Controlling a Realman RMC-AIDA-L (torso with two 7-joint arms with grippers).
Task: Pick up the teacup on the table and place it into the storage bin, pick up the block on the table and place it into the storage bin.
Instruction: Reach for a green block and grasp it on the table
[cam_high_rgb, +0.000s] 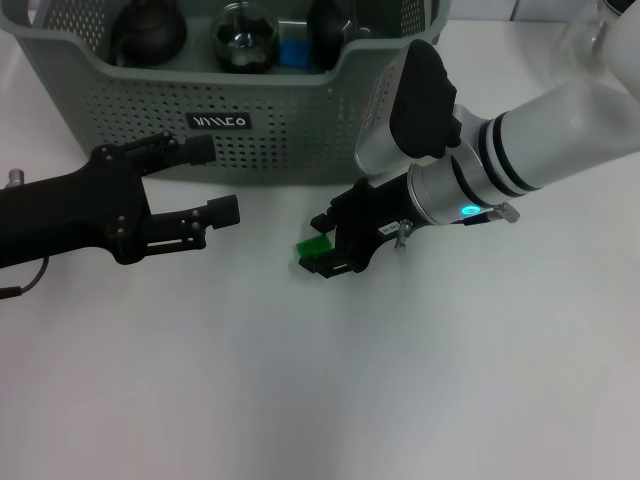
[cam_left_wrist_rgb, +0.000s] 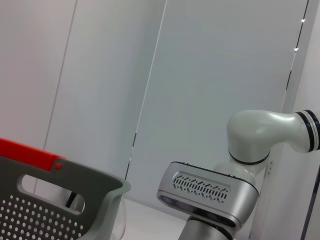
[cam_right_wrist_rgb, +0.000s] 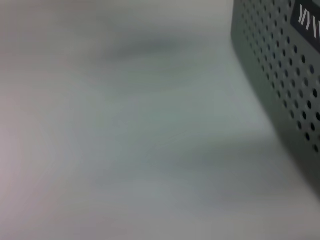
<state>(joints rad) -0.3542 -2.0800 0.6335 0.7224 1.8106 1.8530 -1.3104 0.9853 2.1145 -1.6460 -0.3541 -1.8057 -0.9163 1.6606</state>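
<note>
My right gripper (cam_high_rgb: 322, 252) is down on the table, part open around the green block (cam_high_rgb: 314, 246), and the storage bin (cam_high_rgb: 150, 105) lies just behind it, beyond the fingers.

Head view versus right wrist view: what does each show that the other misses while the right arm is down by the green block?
Only the head view shows the right gripper around the green block on the table, the left gripper open in front of the bin, and a flask and a blue item inside the bin. Of the two, only the right wrist view shows the bin's perforated wall close up. Both share the storage bin with its black label and the white table.
</note>
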